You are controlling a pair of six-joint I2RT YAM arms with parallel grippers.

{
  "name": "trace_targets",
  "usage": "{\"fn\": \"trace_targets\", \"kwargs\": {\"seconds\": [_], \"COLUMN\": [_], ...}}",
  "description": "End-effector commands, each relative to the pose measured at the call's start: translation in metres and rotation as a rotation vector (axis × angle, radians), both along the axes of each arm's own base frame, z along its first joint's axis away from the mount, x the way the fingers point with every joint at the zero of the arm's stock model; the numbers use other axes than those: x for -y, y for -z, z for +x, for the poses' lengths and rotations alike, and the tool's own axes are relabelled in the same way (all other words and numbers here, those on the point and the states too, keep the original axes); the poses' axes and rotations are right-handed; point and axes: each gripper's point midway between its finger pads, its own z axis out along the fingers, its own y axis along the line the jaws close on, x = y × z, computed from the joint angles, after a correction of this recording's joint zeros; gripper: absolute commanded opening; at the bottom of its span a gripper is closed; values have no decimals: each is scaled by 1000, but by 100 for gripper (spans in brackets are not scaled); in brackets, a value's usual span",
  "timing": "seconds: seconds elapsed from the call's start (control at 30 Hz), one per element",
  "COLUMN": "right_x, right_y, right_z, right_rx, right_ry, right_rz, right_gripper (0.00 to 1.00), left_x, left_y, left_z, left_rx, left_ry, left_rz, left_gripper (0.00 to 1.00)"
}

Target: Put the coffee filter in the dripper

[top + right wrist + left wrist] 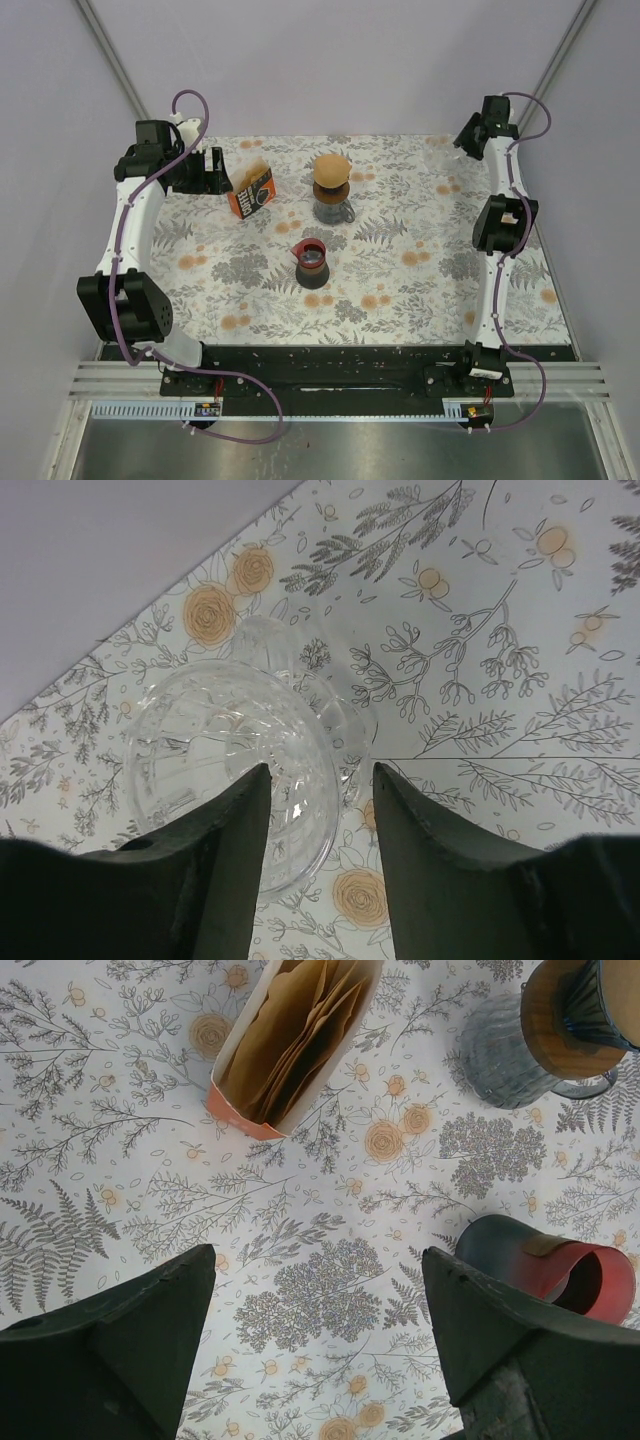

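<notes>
Brown paper coffee filters stand in an open orange and white box at the back left of the flowered cloth. My left gripper hovers open over bare cloth just short of that box, with nothing between its fingers. The clear glass dripper lies on its side at the back right, faint in the top view. My right gripper is half open and closing right over it. Its left finger crosses the bowl, and the rim's edge shows in the gap. I see no contact with the right finger.
A glass carafe topped by a brown wooden-collared cone stands at the back centre, also in the left wrist view. A dark cup with a red rim sits mid-table, well to the right of my left gripper. The back wall runs close behind the dripper.
</notes>
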Motion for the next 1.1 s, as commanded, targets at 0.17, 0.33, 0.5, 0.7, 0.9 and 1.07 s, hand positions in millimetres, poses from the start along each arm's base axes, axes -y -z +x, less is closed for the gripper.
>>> {"fn": "trace_targets", "kwargs": {"seconds": [0.17,0.33,0.5,0.7,0.9,1.07], "right_x": [-14,-14,-17,-71,-150,-238], "right_y": [26,0,-47,-120,-160,-157], "right_z": [7,-1,-21,-73,-145,-206], "right_rx": [-12,4,35,109,159,41], "right_ry": [-38,-53,-111,-418,-852,-1179], "right_rz": [57,35,-11,-45,12,-96], "right_gripper": [35,5,0,0,0,0], "left_x": [-5,-4,-4,-2,3,3], "left_y": [-17,-17,-18,-20,-23,-30], "left_z": [12,11,11,9,4,-3], "left_rx": [55,53,59,62,68,91], "left_ry": [-10,-7,-5,0,17,22], "left_rz": [8,7,10,0,-18,-8], "left_gripper": [88,88,88,88,88,88]}}
